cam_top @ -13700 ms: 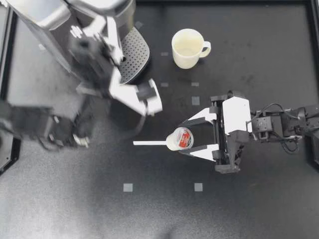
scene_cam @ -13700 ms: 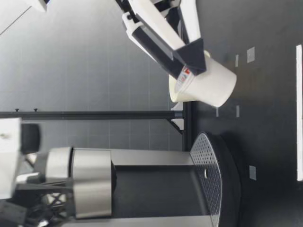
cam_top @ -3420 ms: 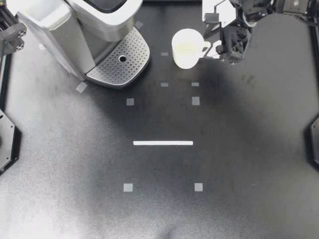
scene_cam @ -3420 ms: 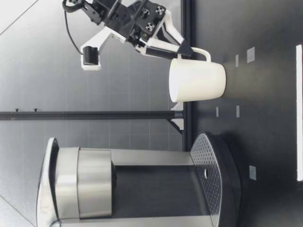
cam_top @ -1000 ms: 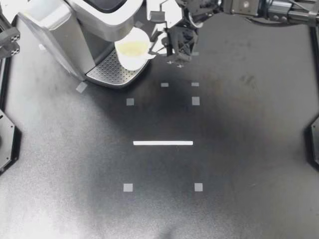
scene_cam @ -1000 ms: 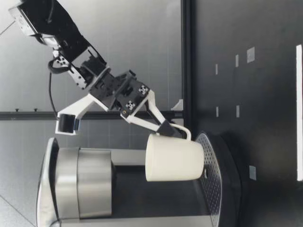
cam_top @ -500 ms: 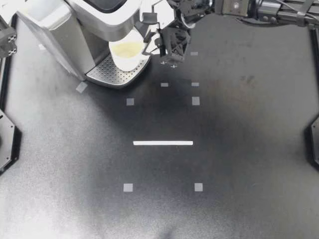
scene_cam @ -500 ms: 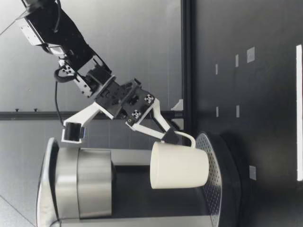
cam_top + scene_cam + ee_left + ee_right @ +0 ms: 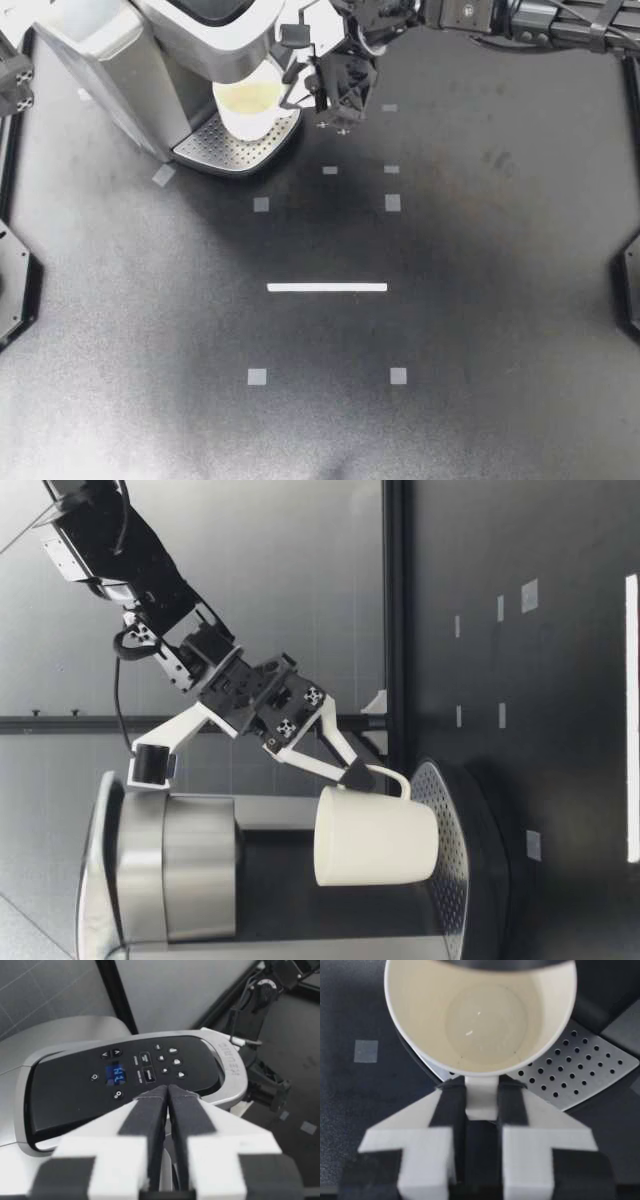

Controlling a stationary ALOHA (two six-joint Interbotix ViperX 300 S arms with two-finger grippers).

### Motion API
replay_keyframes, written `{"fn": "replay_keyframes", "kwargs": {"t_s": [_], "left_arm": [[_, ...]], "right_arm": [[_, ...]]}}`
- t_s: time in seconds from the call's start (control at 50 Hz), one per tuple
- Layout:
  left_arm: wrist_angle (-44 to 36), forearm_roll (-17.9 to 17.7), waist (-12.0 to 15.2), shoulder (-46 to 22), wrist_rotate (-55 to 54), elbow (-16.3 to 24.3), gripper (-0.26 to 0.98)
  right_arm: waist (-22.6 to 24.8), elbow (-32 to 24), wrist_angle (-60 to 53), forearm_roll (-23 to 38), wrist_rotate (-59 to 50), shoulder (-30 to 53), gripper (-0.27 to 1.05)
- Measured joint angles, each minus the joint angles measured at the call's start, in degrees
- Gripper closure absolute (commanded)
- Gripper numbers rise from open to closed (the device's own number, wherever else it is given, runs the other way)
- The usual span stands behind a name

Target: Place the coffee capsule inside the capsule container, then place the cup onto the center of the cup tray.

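Note:
The white cup (image 9: 248, 106) sits low over the perforated cup tray (image 9: 226, 152) of the coffee machine (image 9: 196, 28), partly under the machine's head. My right gripper (image 9: 303, 95) reaches in from the far right and is shut on the cup's handle (image 9: 481, 1097); its fingers (image 9: 451, 1105) press the handle from both sides. In the low view the upright cup (image 9: 375, 838) has its base close to the tray (image 9: 452, 900); whether they touch I cannot tell. My left gripper (image 9: 167, 1097) hangs shut and empty above the machine's button panel (image 9: 130, 1072). No capsule shows in any view.
A white tape line (image 9: 327, 287) and small grey tape squares (image 9: 392, 203) mark the dark table (image 9: 450, 330). The machine occupies the far left corner, and a black frame post (image 9: 393, 610) rises behind it.
My right gripper has carried the cup from the table in over the tray, under the machine's head. Its grip is now on the handle.

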State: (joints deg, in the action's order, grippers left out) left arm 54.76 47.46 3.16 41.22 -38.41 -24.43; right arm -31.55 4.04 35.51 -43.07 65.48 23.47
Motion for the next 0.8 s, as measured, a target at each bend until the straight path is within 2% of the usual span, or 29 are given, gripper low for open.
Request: {"fn": "replay_keyframes", "kwargs": {"t_s": [0.16,0.22,0.46,0.68,0.8], "left_arm": [[-0.1,0.0,0.1,-0.1,0.0,0.0,0.57],[-0.1,0.0,0.0,0.0,-0.3,0.0,0.57],[-0.4,0.0,0.0,-0.1,-1.6,-0.6,0.57],[-3.1,0.1,0.0,-0.1,-1.8,-1.1,0.57],[-4.9,0.4,1.2,-0.4,-1.8,-1.3,0.57]], "right_arm": [[0.2,0.0,-0.2,0.0,-0.2,-0.1,0.23],[0.2,-0.1,-0.4,0.1,-0.2,0.0,0.17],[0.2,0.3,-0.6,0.0,-0.1,-0.1,0.18],[0.2,4.5,-1.1,0.3,0.4,-2.9,0.18],[0.0,7.5,-2.4,0.4,0.2,-5.4,0.18]]}}
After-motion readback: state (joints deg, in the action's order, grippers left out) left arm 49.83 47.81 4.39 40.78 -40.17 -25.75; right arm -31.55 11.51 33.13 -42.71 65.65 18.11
